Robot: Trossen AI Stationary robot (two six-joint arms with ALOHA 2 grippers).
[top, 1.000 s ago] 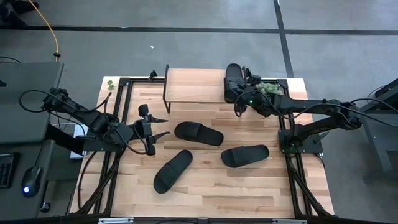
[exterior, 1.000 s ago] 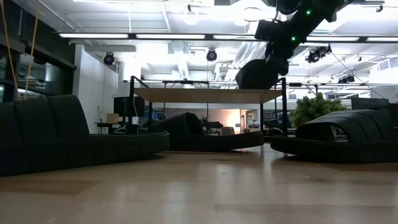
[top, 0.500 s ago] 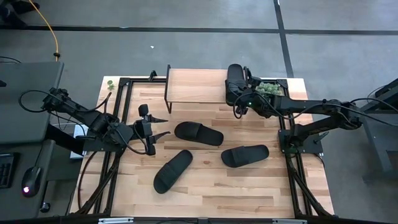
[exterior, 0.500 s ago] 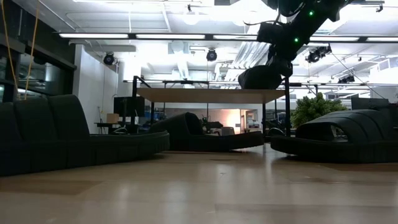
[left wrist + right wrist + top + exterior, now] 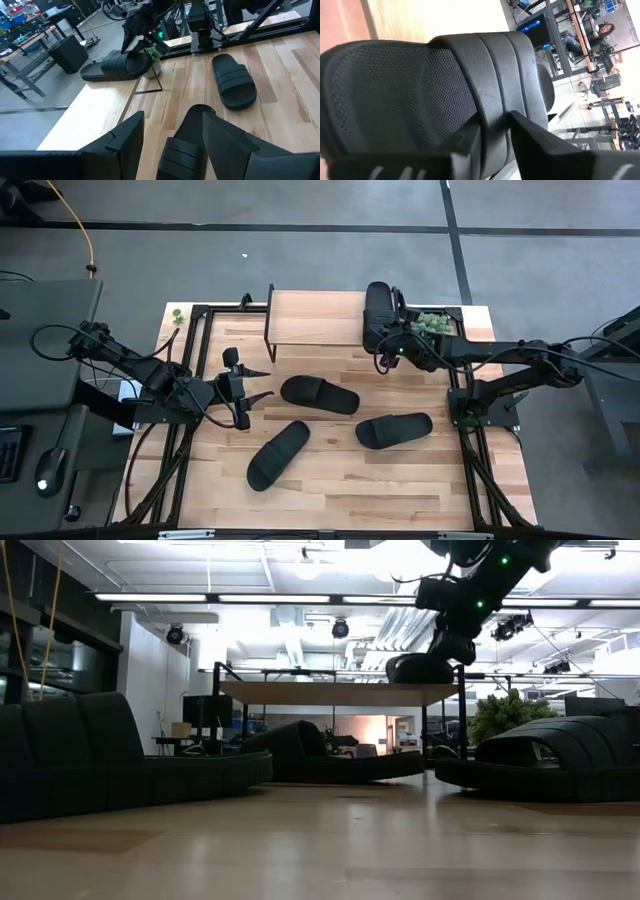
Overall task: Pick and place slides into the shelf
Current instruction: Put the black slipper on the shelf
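Bare shelf (image 5: 310, 320) top lies left of one slide (image 5: 377, 312); three slides (image 5: 319, 394) clutter the mid-table.

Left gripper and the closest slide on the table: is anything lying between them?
No. In the high view, only bare wooden tabletop separates the left gripper from the nearest slide.

No text, label, brand, number or sign can be read in any view.

One black slide (image 5: 377, 312) atop the shelf (image 5: 310, 318), three slides (image 5: 319, 394) tabletop.
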